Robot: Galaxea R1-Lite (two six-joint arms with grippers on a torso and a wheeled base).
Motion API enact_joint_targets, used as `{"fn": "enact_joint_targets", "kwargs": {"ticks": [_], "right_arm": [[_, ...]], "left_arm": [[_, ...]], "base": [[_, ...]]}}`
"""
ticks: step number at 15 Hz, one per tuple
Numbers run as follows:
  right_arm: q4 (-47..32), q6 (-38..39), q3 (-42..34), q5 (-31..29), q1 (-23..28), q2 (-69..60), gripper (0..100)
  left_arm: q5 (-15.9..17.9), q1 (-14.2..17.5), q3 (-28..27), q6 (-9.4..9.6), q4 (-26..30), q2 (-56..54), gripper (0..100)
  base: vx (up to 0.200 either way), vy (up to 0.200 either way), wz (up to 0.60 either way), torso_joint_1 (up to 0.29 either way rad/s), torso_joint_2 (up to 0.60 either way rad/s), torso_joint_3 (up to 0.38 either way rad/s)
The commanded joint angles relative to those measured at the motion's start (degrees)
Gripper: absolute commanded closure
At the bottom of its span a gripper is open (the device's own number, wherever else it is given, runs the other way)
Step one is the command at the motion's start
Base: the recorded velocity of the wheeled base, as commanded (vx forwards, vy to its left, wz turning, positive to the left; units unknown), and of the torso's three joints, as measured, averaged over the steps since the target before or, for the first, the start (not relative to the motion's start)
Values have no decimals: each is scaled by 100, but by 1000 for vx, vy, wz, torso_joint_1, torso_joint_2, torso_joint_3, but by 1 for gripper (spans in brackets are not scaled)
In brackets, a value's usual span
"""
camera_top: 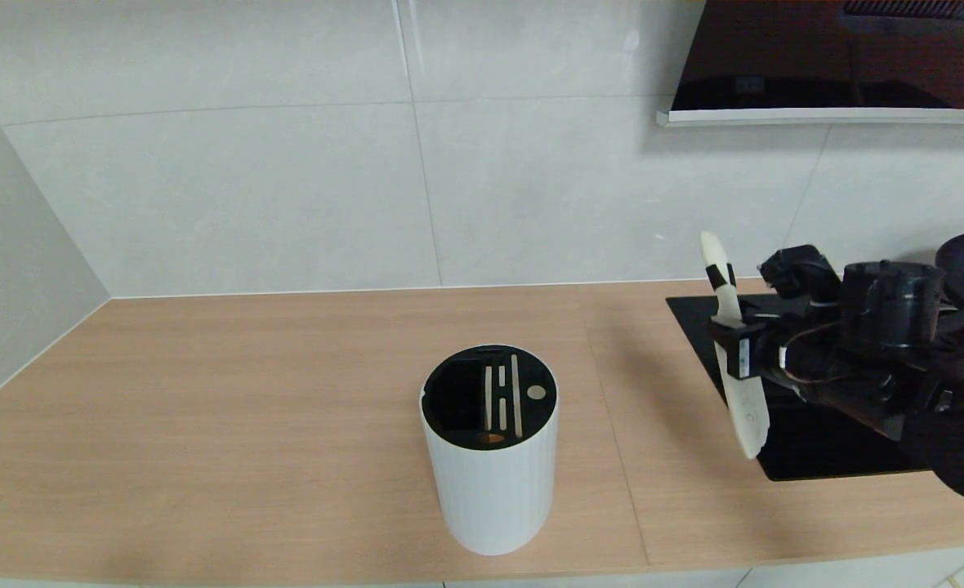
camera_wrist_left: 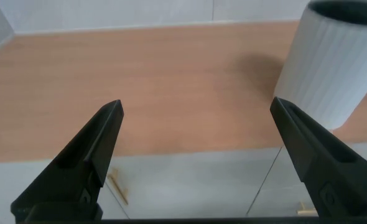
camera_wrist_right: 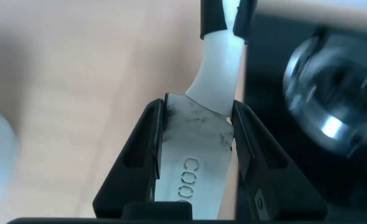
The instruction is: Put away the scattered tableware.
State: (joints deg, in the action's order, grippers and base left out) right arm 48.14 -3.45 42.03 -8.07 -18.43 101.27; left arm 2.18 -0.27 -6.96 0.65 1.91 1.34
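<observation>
Head, left wrist: seemingly same holder (camera_top: 490, 482)

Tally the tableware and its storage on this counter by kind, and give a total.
knife, clamped in the right gripper: 1
white slotted holder, standing upright on the counter: 1
Total: 2

Bright even light, soft shadows on counter (camera_top: 204, 408), faint glare on tiles (camera_top: 413, 49)

The white knife (camera_wrist_right: 196, 143) is cut off at both ends in the right wrist view; the knife block (camera_wrist_left: 333, 68) is partly cropped.
</observation>
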Motion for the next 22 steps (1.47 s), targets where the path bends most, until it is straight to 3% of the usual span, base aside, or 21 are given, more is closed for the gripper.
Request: {"fn": "enact_joint_targets", "kwargs": {"ticks": [1, 3, 4, 5, 6, 7, 9, 10, 11, 14, 15, 16, 18, 19, 20, 22], "right_arm": [[-569, -24, 1035, -28, -266, -582, 100], [-1650, -15, 1896, -72, -627, -898, 100], [-2046, 11, 2054, -125, -881, -1083, 100], [-2116, 46, 1975, -169, -1119, -1259, 100], [-2107, 222, 1633, -283, -1330, -1417, 100], [-2098, 363, 1378, -256, -1453, -1513, 100], [-2098, 345, 1290, -353, -1734, -1443, 100], [-2098, 354, 1220, -362, -1892, -1452, 100], [-2098, 354, 1184, -388, -2094, -1461, 100], [-2107, 371, 947, -784, -2947, -1513, 100], [-2089, 371, 903, -793, -3105, -1505, 100], [-2089, 415, 850, -810, -3325, -1461, 100], [-2081, 477, 806, -845, -3536, -1399, 100], [-2081, 521, 798, -837, -3659, -1355, 100], [-2081, 530, 806, -837, -3703, -1355, 100], [-2081, 574, 806, -845, -3940, -1285, 100]], "left_arm": [[573, -316, -1738, 14, 661, 1571, 0], [1127, -395, -2363, 296, 740, 3232, 0], [1135, -421, -2714, 357, 591, 4102, 0], [1153, -518, -3004, 305, 283, 4832, 0], [1162, -852, -3206, 76, -183, 5526, 0], [1144, -1415, -3417, -443, -842, 6220, 0], [1135, -2197, -3646, -1682, -2195, 7134, 0], [1118, -2540, -3619, -2174, -2863, 7460, 0], [1127, -2645, -3549, -2394, -3285, 7644, 0], [1250, -2654, -2907, -2464, -4841, 8198, 0], [1250, -2671, -2855, -2473, -4990, 8277, 0], [1294, -2926, -2784, -2613, -5201, 8321, 0], [1294, -3339, -2784, -3132, -5526, 8268, 0], [1294, -3471, -2776, -3264, -5649, 8295, 0], [1294, -3489, -2776, -3281, -5658, 8312, 0], [1320, -3612, -2811, -3598, -5755, 8523, 0]], "base": [[0, 0, 0, 0, 0, 0], [0, 0, 0, 0, 0, 0], [0, 0, 0, 0, 0, 0], [0, 0, 0, 0, 0, 0], [0, 0, 0, 0, 0, 0], [0, 0, 0, 0, 0, 0], [0, 0, 0, 0, 0, 0], [0, 0, 0, 0, 0, 0], [0, 0, 0, 0, 0, 0], [0, 0, 0, 0, 0, 0], [0, 0, 0, 0, 0, 0], [0, 0, 0, 0, 0, 0], [0, 0, 0, 0, 0, 0], [0, 0, 0, 0, 0, 0], [0, 0, 0, 0, 0, 0], [0, 0, 0, 0, 0, 0]]}}
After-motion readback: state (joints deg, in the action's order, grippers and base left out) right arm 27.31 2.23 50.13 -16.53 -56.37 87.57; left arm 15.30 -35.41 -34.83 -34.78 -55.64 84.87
